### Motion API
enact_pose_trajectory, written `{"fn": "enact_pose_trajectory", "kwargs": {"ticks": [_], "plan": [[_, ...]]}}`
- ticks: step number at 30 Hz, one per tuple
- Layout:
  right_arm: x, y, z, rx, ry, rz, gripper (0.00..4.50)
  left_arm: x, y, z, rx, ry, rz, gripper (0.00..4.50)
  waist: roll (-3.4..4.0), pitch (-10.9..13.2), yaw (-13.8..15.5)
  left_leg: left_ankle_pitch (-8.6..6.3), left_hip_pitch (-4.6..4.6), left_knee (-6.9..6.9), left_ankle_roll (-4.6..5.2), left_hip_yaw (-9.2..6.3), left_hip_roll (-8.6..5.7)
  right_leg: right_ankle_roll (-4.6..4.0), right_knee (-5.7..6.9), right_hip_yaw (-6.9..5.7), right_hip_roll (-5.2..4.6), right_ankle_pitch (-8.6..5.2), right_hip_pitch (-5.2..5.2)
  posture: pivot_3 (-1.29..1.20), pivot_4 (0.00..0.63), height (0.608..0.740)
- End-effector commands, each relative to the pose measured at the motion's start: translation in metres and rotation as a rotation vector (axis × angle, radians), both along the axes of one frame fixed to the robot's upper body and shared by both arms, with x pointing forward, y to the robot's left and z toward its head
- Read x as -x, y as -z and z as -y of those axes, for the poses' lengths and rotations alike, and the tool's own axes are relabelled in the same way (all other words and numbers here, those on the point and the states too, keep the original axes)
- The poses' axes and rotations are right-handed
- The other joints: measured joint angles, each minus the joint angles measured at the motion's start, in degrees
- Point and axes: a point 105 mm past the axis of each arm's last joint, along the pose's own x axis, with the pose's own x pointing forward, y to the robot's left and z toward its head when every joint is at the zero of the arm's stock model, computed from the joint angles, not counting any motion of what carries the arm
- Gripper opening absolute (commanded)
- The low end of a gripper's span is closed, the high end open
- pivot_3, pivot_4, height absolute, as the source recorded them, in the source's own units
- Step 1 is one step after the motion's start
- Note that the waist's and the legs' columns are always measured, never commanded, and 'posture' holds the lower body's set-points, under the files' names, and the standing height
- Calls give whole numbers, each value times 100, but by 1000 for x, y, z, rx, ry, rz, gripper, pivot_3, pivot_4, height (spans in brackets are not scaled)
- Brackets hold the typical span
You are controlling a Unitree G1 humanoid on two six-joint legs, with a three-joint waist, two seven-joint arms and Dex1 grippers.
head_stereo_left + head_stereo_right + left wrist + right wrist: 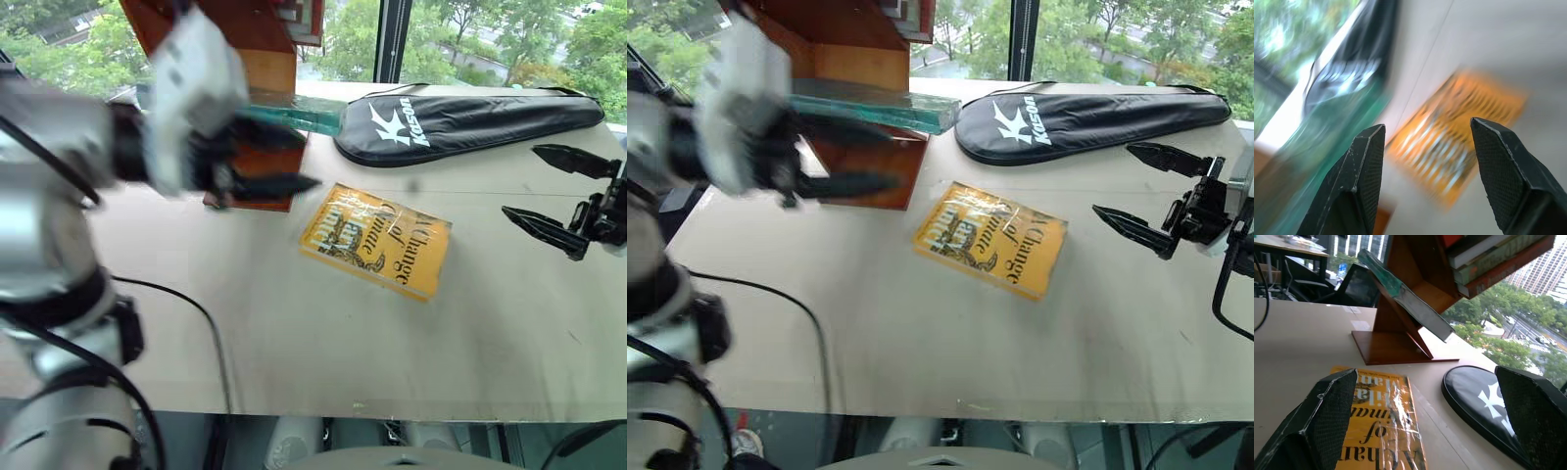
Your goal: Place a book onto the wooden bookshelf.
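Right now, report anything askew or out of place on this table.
The book lies on a slanted board of the wooden bookshelf, its end jutting past the board's edge. The yellow-orange book lies crooked on the table. The left gripper, open, holds nothing.

This looks like an upper-floor office or lab workroom. A wide pale table (294, 352) stands against large windows (1087, 39) that look down on trees, a road and tall buildings. In the right wrist view, desks (1283, 245) and black office chairs (1359, 284) fill the room behind the wooden bookshelf (1400, 333) at the table's far edge.
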Motion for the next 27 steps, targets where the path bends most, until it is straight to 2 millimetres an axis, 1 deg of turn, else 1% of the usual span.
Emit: {"fn": "enact_pose_trajectory", "kwargs": {"ticks": [1,2,3,4,6,7,9,10,13,15,17,19,22,24,27], "plan": [[7,-9,6,14,8,20,4500,-2,19,-1,135,-103,49,2838,7,-6,-5,0,-4,1,-1,-6,5,-3,-5,-4,6,2,0,0,150,740],[8,-9,7,17,13,17,4500,-3,28,-1,183,-119,16,2838,19,-12,-7,0,3,1,-1,-4,4,-3,-4,2,3,2,3,0,150,740],[9,-8,9,21,21,11,4500,-8,37,-4,200,-145,20,2838,11,-8,-4,0,14,2,-1,1,3,-3,-4,6,-1,2,13,0,150,740],[11,-7,10,26,27,5,4500,-12,43,-9,238,-179,38,2838,7,-6,-6,0,16,2,-1,-2,4,-3,-4,3,0,2,16,0,150,740],[14,-4,13,30,41,-8,4500,-14,59,-18,293,-213,-20,2838,6,-7,4,0,16,1,-1,-6,5,-5,-5,-1,0,3,17,0,150,740],[15,-2,15,35,52,-18,4500,-16,71,-27,287,-247,-32,2838,10,-9,8,0,15,1,-1,-7,5,-5,-6,-2,0,3,17,0,150,740],[19,3,21,47,83,-41,4500,-12,95,-45,269,-278,-74,2838,16,-13,1,-1,19,0,-1,-5,4,-5,-5,-2,-5,3,19,0,150,740],[20,4,24,51,95,-49,4500,-10,102,-51,265,-290,-85,2838,16,-13,0,-1,20,0,-1,-5,4,-6,-7,0,-6,3,20,0,150,740],[26,18,37,82,158,-106,4500,-4,129,-76,225,-359,-128,2838,16,-13,22,-3,19,-1,1,-6,4,-6,-11,-2,-7,3,20,0,150,740],[30,29,47,110,207,-152,4500,-3,136,-83,206,-387,-119,2838,16,-13,41,-7,19,-3,7,-10,4,-8,-10,-9,-14,2,21,0,150,740],[35,41,54,132,247,-208,4500,-1,145,-83,198,-390,-138,2838,12,-15,56,-9,19,-3,10,-13,3,-13,-12,-14,-19,5,25,0,150,740],[43,52,59,124,275,-252,4500,5,163,-88,159,-407,-170,2838,17,-23,45,-11,22,-3,13,-16,2,-15,-17,-19,-26,6,31,0,150,740],[54,76,68,171,335,-319,4500,14,187,-99,97,-434,-212,2838,25,-28,3,-17,31,-7,22,-10,2,-14,-21,-20,-37,6,35,0,150,740],[58,87,75,189,380,-353,4500,15,191,-102,111,-453,-230,2838,25,-29,-1,-28,36,-13,39,-10,2,-16,-20,-20,-38,5,34,0,150,740],[64,110,83,267,420,-424,4500,15,190,-107,121,-447,-245,2838,31,-32,12,-29,39,-16,42,-10,2,-30,-19,-22,-44,-2,34,0,150,740]]}}
